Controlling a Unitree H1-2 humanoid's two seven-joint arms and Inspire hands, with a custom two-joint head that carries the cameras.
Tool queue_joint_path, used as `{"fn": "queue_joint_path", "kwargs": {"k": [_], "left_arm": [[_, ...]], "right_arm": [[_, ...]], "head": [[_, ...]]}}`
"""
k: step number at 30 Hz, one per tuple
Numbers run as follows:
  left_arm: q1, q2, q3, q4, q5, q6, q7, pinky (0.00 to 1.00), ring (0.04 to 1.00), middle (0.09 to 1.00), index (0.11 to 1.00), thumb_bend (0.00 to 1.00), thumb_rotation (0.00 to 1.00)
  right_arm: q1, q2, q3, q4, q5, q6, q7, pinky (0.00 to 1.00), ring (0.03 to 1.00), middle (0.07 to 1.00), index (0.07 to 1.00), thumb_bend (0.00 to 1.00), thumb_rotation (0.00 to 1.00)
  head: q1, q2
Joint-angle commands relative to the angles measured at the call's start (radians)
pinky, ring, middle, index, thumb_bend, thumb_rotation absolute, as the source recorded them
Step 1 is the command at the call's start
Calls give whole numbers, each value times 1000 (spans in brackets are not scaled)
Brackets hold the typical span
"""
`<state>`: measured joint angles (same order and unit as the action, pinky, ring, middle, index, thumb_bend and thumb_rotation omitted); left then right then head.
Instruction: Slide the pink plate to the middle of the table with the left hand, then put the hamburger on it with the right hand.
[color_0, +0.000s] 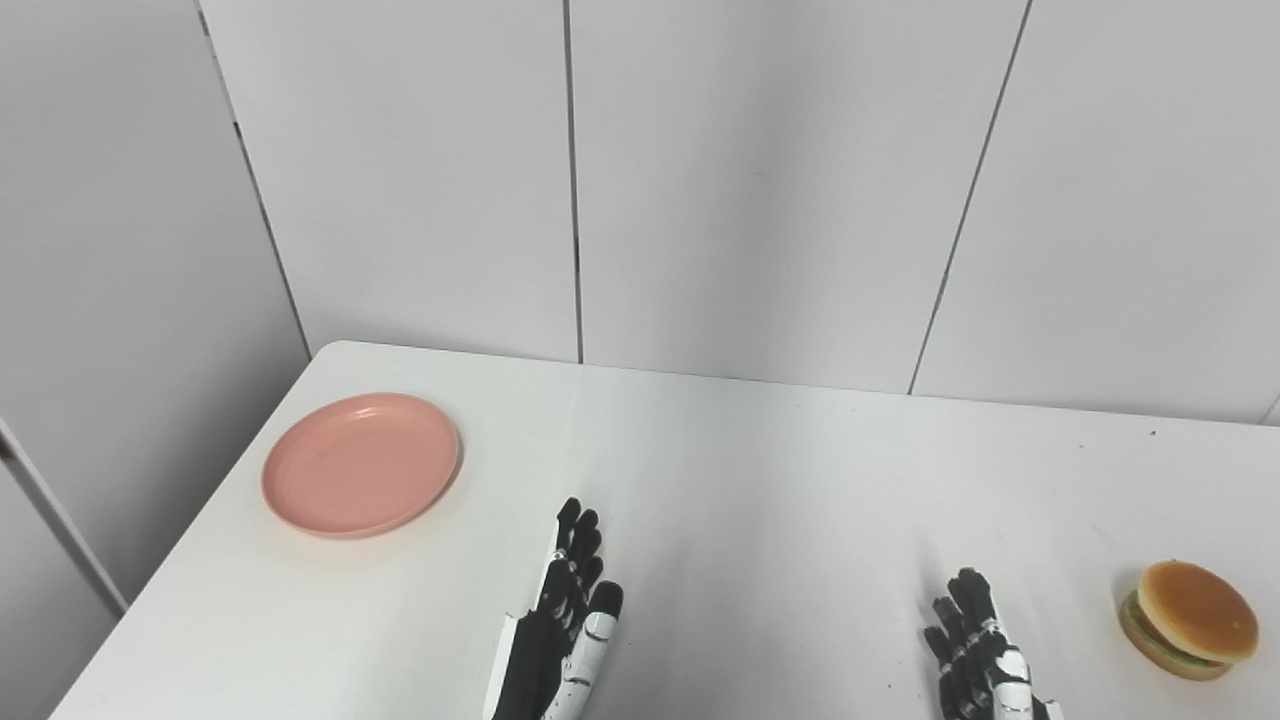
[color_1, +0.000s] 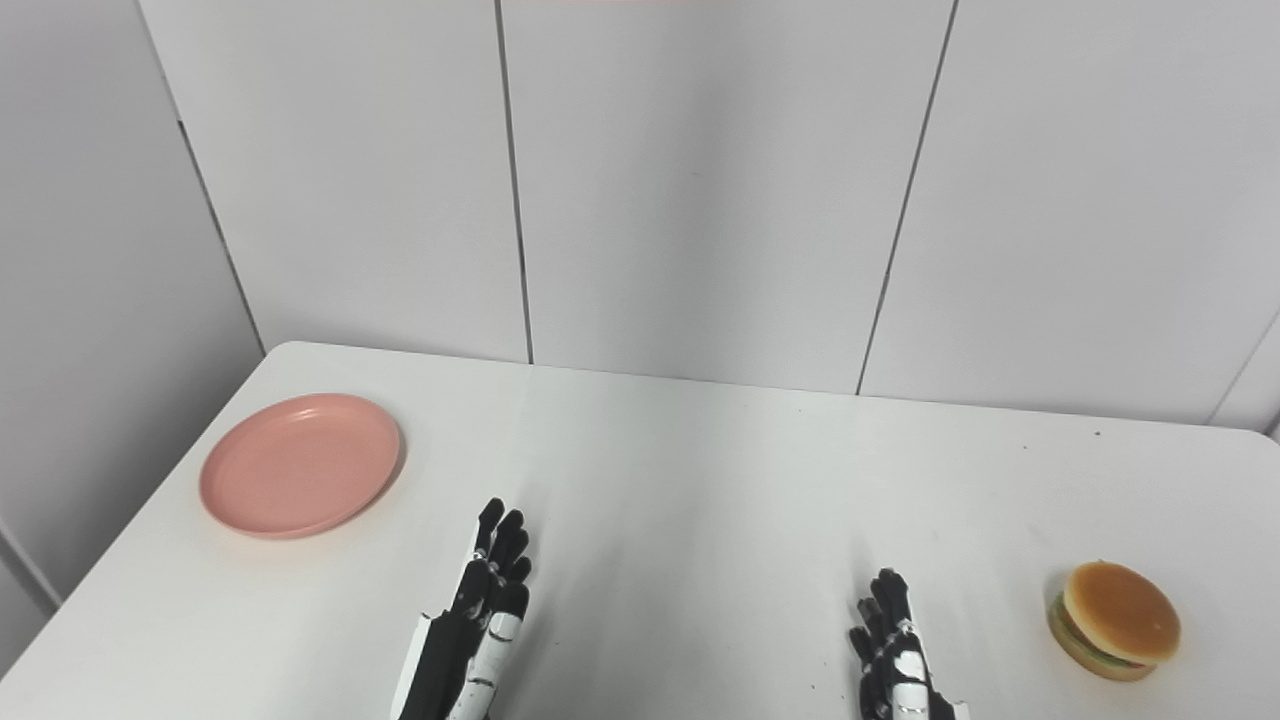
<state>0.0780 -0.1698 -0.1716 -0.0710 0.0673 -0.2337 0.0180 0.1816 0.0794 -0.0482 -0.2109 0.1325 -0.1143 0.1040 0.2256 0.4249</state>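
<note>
White table (color_0: 760, 480) before grey panelled wall (color_0: 760, 180); left hand (color_0: 560, 625) and right hand (color_0: 980, 650) released, empty.

Lab / robot test cell, judged by the setup: bare white tabletop (color_0: 760, 480) boxed in by plain white wall panels (color_0: 760, 180) with dark seams. Only props are laid out: pink plate (color_0: 361, 464), toy-like hamburger (color_0: 1189, 619).

Legible text, labels, brands, numbers, signs: none that I can read. I find no marking on the plate (color_0: 361, 464), hamburger (color_0: 1189, 618), table (color_0: 760, 480), wall panels (color_0: 760, 180), or my hands.
</note>
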Motion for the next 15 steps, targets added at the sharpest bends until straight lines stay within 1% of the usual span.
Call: {"fn": "queue_joint_path", "kwargs": {"k": [1,5,7,10,11,14,15], "left_arm": [[-10,-2,0,19,-18,-27,-7,1000,1000,1000,1000,637,761],[-20,17,17,8,-58,-13,-22,990,1000,1000,1000,663,781],[-27,24,25,-1,-82,-3,-30,948,999,1000,1000,684,786],[-42,34,37,-24,-104,13,-30,916,978,1000,1000,699,762],[-55,36,48,-37,-116,21,-30,910,973,1000,1000,703,743],[-86,45,77,-66,-128,38,-27,902,970,1000,1000,715,733],[-102,50,90,-74,-127,43,-23,855,959,1000,1000,739,742]], "right_arm": [[119,-37,-5,29,-7,-18,3,1000,1000,1000,960,643,1000],[110,-20,9,37,-27,-24,-7,1000,1000,1000,956,663,1000],[107,-17,16,40,-34,-30,-6,1000,1000,1000,956,685,1000],[105,-13,24,45,-38,-40,-7,1000,1000,1000,951,708,1000],[106,-11,26,45,-39,-41,-7,1000,1000,1000,950,711,1000],[110,-5,33,39,-46,-41,-12,1000,999,1000,948,710,1000],[112,-4,35,36,-47,-41,-13,1000,999,1000,948,707,1000]], "head": [[-8,0],[-34,1],[-41,4],[-46,6],[-49,7],[-57,10],[-57,11]]}}
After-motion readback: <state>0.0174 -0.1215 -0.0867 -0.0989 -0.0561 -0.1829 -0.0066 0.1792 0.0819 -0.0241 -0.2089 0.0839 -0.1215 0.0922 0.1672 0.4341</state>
